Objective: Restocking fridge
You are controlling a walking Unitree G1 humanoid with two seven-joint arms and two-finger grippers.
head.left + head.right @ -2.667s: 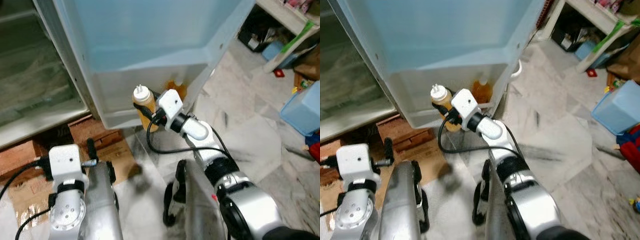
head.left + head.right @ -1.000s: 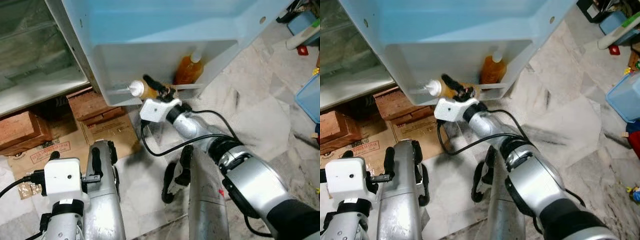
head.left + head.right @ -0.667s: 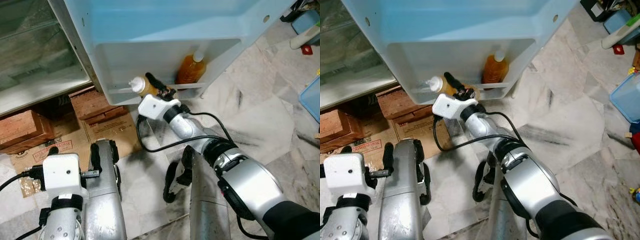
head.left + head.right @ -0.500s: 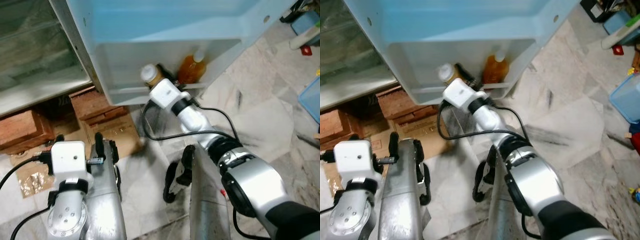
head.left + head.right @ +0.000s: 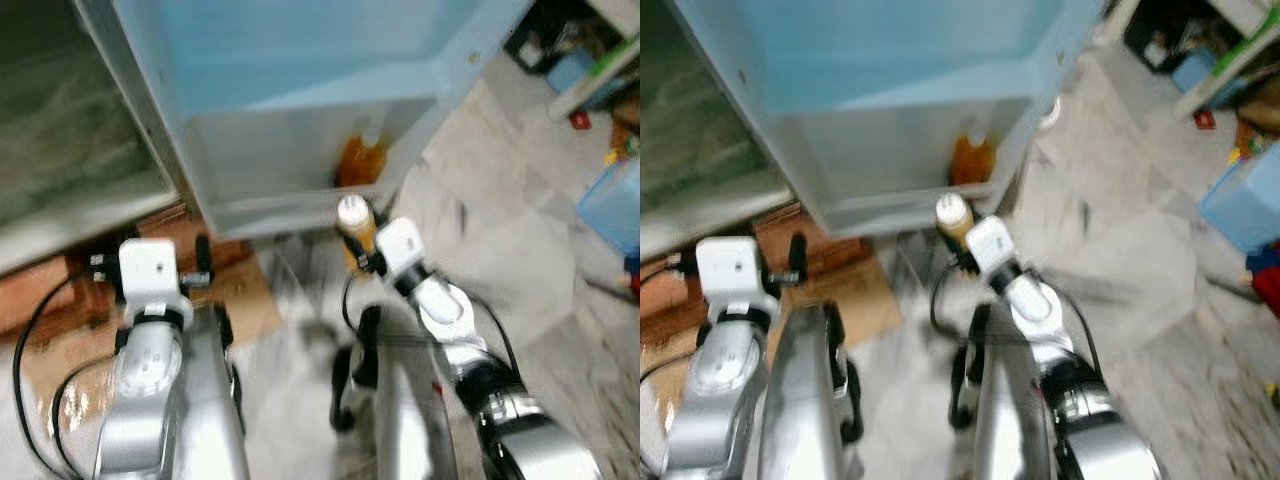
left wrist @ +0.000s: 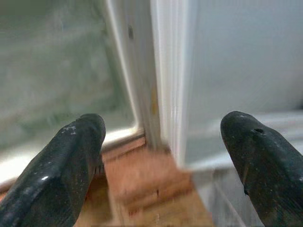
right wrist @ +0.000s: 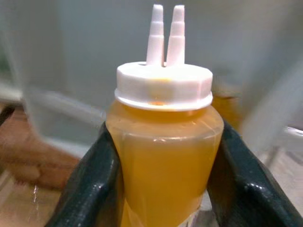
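- Below the fridge door shelf (image 5: pixel 270 205), at 12 o'clock from me, my right claw (image 7: pixel 163 184) is clamped on the amber sauce bottle (image 7: pixel 163 156), upright, white twin-nozzle cap (image 7: pixel 164 85) on top.
- Second amber bottle (image 5: pixel 362 160) stands inside that door shelf.
- My left claw (image 6: pixel 161 156) is spread apart, holding nothing, pointing at the fridge door's hinge edge (image 6: pixel 165 80).
- Head views are blurred.

Door shelf (image 5: pixel 270 205) room beside bottle (image 5: pixel 362 160)
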